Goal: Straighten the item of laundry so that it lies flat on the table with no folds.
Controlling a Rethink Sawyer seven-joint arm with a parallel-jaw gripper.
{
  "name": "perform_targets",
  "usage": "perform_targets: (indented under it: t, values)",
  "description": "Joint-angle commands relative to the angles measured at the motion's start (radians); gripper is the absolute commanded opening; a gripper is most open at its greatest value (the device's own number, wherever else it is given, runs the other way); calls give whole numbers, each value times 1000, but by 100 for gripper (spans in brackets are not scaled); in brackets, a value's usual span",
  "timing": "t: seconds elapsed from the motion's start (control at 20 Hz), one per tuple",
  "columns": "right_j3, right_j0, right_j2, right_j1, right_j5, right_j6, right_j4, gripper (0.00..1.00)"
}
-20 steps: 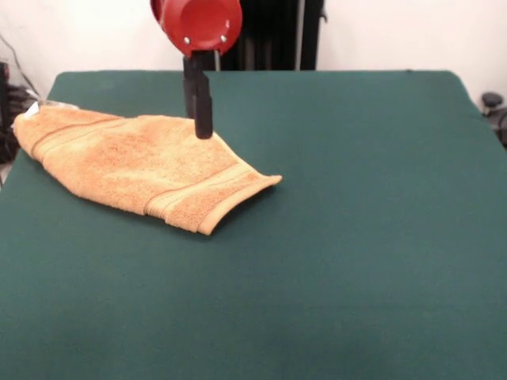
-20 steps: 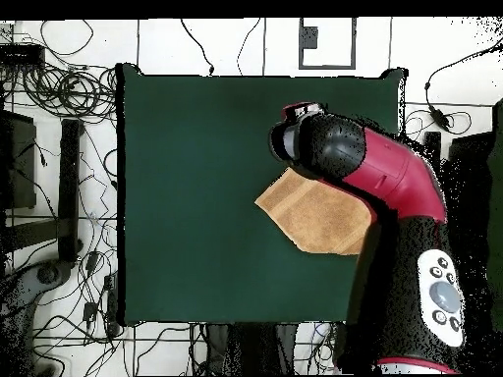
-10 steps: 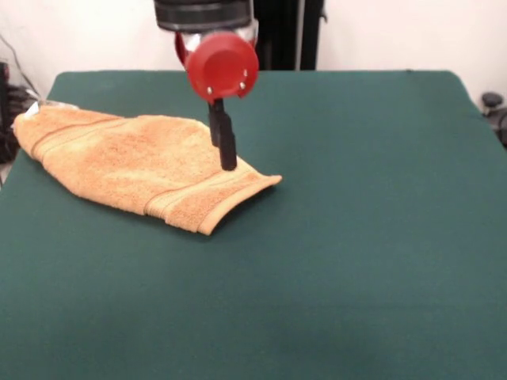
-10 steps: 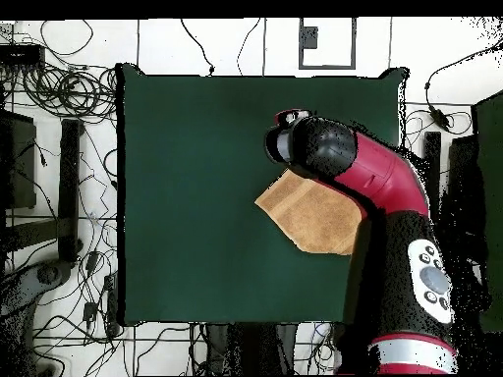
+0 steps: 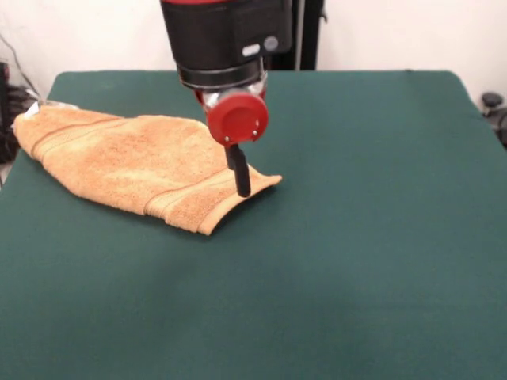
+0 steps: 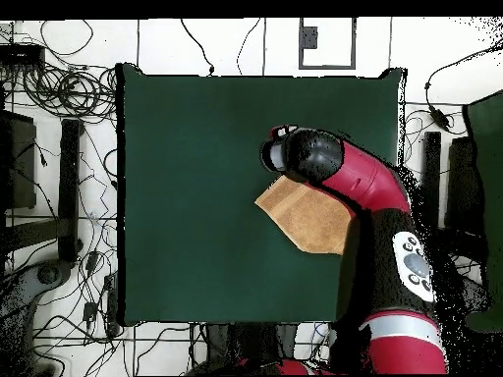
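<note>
Right now the towel [image 5: 135, 166] lies folded over on the green desk [image 5: 356, 237], toward its left side in the front view, one end reaching the desk's edge by a small white tag [image 5: 30, 111]. Its banded end tapers to a corner near the middle of the desk. The end effector [image 5: 242, 184] hangs below a red disc [image 5: 237, 119], its dark tip in the air above the desk, clear of the cloth. It is released. From overhead the arm [image 6: 368, 191] covers part of the towel.
</note>
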Motion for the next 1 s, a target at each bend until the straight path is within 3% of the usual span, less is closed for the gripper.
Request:
perform_targets:
  t: [0.05,0.55,0.85,1.0]
  values:
    - [120,8,113,45,64,6,18,100]
    - [-15,88,-14,64,377,26,-89,100]
    - [-73,106,-34,87,483,42,-134,100]
    - [-76,105,-34,99,441,48,-142,100]
